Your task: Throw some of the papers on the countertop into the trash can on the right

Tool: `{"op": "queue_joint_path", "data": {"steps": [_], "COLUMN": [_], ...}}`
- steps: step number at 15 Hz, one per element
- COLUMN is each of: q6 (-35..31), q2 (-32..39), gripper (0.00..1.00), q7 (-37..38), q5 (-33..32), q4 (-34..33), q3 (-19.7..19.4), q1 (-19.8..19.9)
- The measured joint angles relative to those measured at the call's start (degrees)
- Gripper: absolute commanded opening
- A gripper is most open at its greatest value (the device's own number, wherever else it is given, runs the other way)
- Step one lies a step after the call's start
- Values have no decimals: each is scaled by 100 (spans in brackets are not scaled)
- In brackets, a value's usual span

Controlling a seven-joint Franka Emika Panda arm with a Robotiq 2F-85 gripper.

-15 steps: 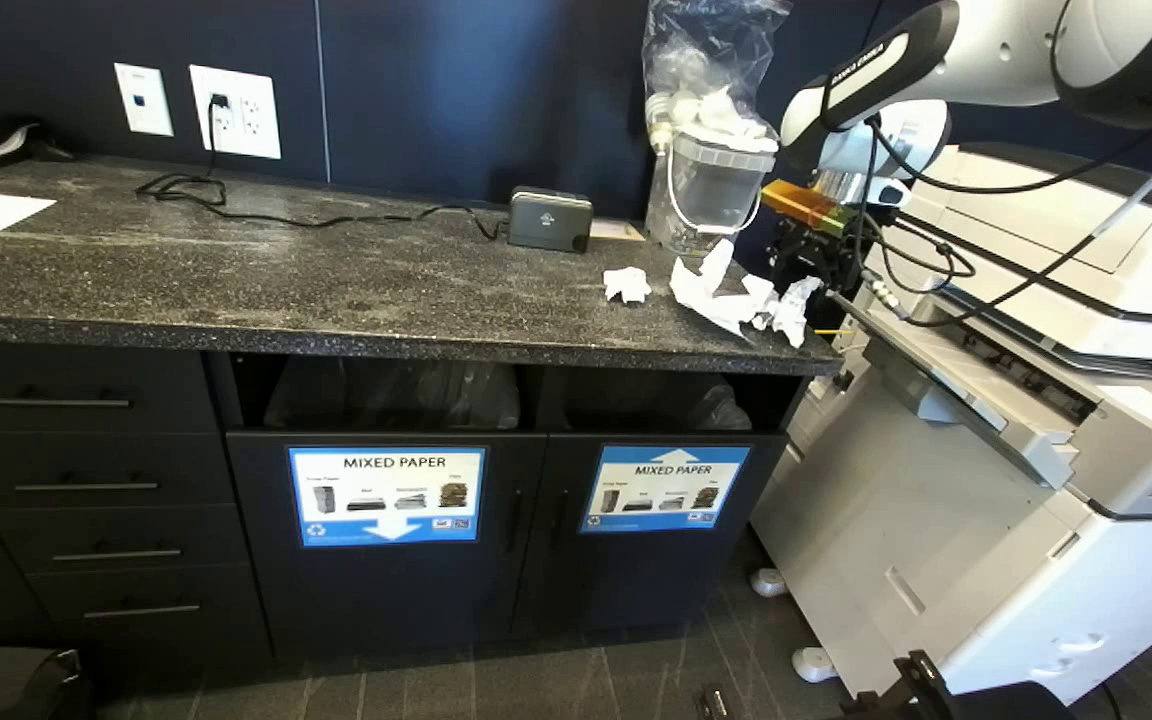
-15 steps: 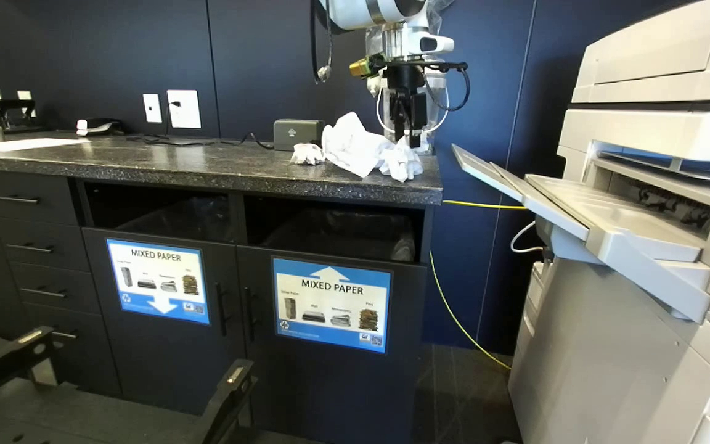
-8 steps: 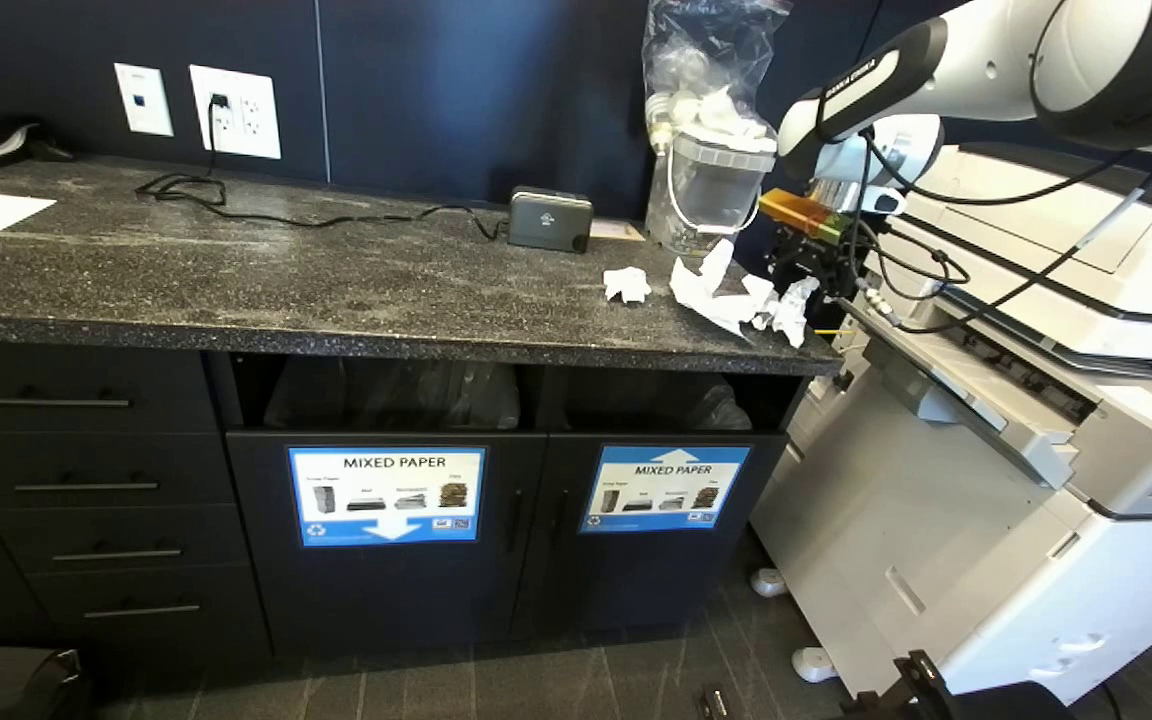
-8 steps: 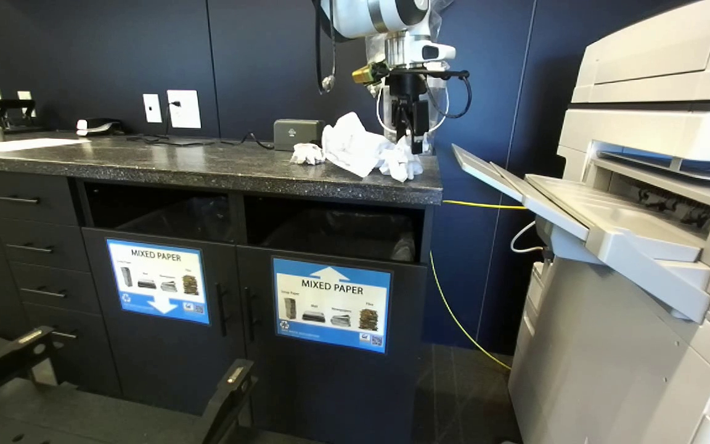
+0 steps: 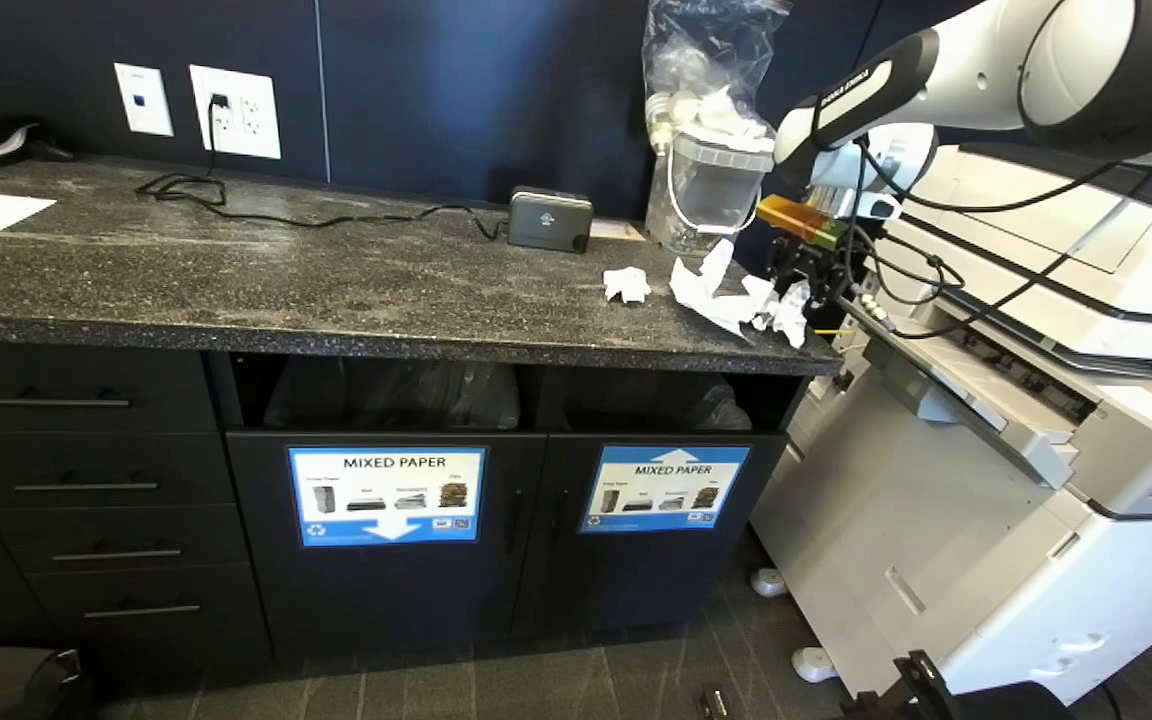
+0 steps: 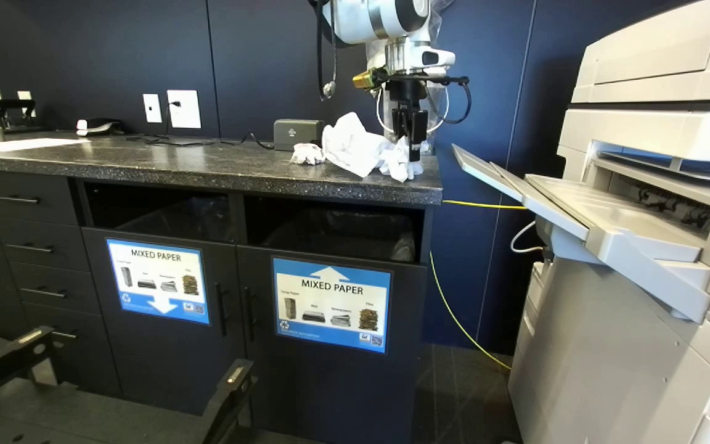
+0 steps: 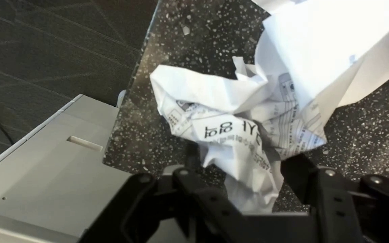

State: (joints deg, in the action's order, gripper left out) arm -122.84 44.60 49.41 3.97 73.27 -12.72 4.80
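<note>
Several crumpled white papers lie at the right end of the dark speckled countertop (image 5: 336,270): a small wad (image 5: 626,284), a larger upright sheet (image 6: 350,148) and a printed wad (image 7: 228,125) near the corner. The printed wad also shows in an exterior view (image 6: 395,165). My gripper (image 6: 409,151) points down at this printed wad. In the wrist view my gripper (image 7: 243,163) is open, its fingers apart on either side of the wad's narrow end, with gaps beside it. The right-hand trash can (image 6: 330,388) is below, with an open slot and a "MIXED PAPER" sign.
A clear bucket with a plastic bag (image 5: 711,185) stands behind the papers, beside my arm. A small grey box (image 5: 550,220) is left of it. A printer (image 6: 626,259) with a jutting tray stands right of the counter's end. A similar bin (image 6: 158,345) is on the left.
My gripper has come down toward the printed wad at the counter's corner; its fingertips now overlap the wad in an exterior view. The papers have not visibly moved.
</note>
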Motion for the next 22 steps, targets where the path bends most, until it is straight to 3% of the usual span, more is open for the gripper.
{"op": "queue_joint_path", "data": {"steps": [5,16,22], "q6": [2,383,487], "q2": [23,-123,-960], "gripper": [2,4,4], "q7": [0,0,16], "q5": [0,-9,-187], "q4": [-45,16,1096], "q3": [0,-74,-123], "q1": [4,96,16]}}
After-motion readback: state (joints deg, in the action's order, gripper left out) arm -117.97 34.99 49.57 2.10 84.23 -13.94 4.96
